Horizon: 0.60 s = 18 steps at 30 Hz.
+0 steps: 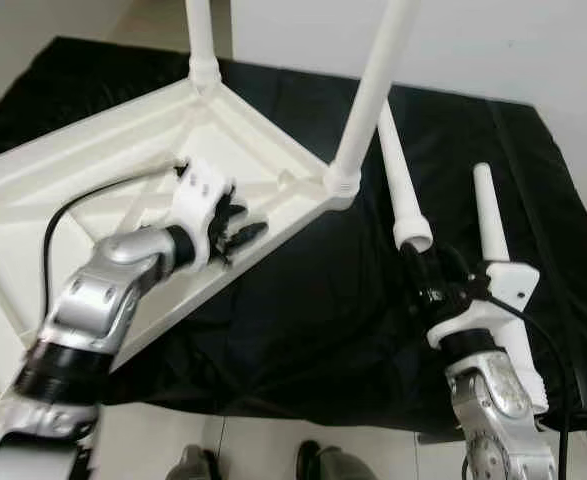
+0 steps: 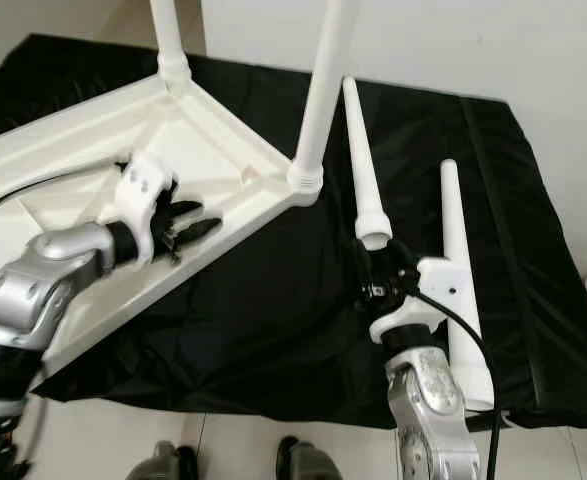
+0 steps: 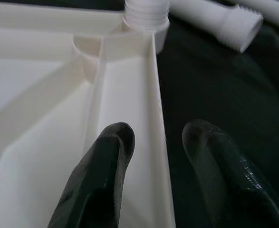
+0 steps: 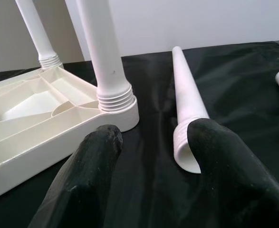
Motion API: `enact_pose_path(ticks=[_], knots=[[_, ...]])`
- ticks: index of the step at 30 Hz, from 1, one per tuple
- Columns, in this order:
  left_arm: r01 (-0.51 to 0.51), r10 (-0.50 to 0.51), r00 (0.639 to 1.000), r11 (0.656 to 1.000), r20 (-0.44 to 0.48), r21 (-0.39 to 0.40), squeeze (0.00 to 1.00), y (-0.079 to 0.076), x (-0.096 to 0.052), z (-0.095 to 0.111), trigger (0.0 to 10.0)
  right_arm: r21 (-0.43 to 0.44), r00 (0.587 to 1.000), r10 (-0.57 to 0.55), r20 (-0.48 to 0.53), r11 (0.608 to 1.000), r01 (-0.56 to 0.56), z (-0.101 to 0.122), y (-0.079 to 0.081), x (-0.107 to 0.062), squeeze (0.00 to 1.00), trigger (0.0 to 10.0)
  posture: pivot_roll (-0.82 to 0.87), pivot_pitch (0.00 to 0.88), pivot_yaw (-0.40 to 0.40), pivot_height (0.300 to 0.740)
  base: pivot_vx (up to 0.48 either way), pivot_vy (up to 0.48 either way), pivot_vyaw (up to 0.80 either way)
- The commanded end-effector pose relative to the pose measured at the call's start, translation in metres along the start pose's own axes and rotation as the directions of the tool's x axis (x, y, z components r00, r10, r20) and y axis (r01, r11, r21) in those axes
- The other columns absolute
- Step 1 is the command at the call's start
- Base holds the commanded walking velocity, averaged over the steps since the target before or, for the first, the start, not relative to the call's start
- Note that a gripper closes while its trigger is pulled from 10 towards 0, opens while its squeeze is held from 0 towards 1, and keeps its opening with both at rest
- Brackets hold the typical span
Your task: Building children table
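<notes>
White plastic tabletop upside down on black cloth, ribbed underside up, filling the head view from 9 to 11 o'clock. Two legs screwed in and standing upright: far leg at 12 o'clock, near leg at the corner socket near centre. Two more legs lying loose on the cloth from 1 to 4 o'clock: loose leg just beside the corner socket with its threaded end pointing toward 6 o'clock, second loose leg farther toward 3 o'clock, running under the right wrist.

Left gripper at 9 o'clock of centre, over the tabletop's near rim; fingers spread apart, one over the inside of the tabletop and one over the cloth outside, straddling the rim, grasping nothing. Whether the pads touch the rim: cannot tell.

Right gripper at 4 o'clock, just below the loose leg's threaded end; fingers released and wide, the leg's open end close beside one of them, not clamped.

Feet at 6 o'clock on pale floor.
</notes>
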State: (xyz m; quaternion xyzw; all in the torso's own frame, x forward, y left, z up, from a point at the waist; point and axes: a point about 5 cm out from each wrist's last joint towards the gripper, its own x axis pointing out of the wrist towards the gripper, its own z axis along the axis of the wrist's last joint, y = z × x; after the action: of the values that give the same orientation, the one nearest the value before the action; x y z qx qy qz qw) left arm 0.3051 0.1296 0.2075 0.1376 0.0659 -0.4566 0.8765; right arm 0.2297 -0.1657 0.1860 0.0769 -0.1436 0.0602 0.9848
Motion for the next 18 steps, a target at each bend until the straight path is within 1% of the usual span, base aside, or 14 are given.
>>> enact_pose_path(ticks=[1, 4, 6, 14, 18], knots=[[0.093, -0.092, 0.995, 0.996, -0.037, 0.013, 0.0, -0.01, -0.001, -0.005, 10.0, 0.001, 1.0, -0.009, -0.019, 1.0, 0.009, -0.004, -0.001, -0.002, 0.0, 10.0, 0.0, 0.186, -0.033, 0.74, 0.0, 0.0, 0.0], [0.121, -0.119, 0.989, 0.993, -0.09, 0.016, 0.0, -0.013, -0.008, -0.016, 10.0, -0.001, 1.0, -0.009, -0.018, 1.0, 0.009, -0.004, -0.001, -0.002, 0.0, 10.0, 0.0, 0.186, -0.033, 0.74, 0.0, 0.0, 0.0], [0.117, -0.116, 0.989, 0.993, -0.093, 0.011, 0.0, -0.013, -0.009, -0.017, 10.0, -0.002, 1.0, -0.01, -0.018, 1.0, 0.01, -0.004, -0.001, -0.002, 0.0, 10.0, 0.0, 0.186, -0.033, 0.74, 0.0, 0.0, 0.0], [0.087, -0.083, 0.985, 0.996, -0.151, 0.02, 0.0, -0.007, -0.017, -0.023, 10.0, -0.001, 1.0, -0.007, -0.018, 1.0, 0.007, -0.005, -0.001, -0.002, 0.0, 10.0, 0.0, 0.186, -0.033, 0.74, 0.0, 0.0, 0.0], [0.085, -0.08, 0.981, 0.996, -0.178, 0.022, 0.0, -0.006, -0.019, -0.027, 10.0, -0.001, 1.0, -0.006, -0.017, 1.0, 0.006, -0.005, -0.001, -0.002, 0.0, 10.0, 0.0, 0.181, -0.026, 0.74, 0.0, 0.0, 0.0]])
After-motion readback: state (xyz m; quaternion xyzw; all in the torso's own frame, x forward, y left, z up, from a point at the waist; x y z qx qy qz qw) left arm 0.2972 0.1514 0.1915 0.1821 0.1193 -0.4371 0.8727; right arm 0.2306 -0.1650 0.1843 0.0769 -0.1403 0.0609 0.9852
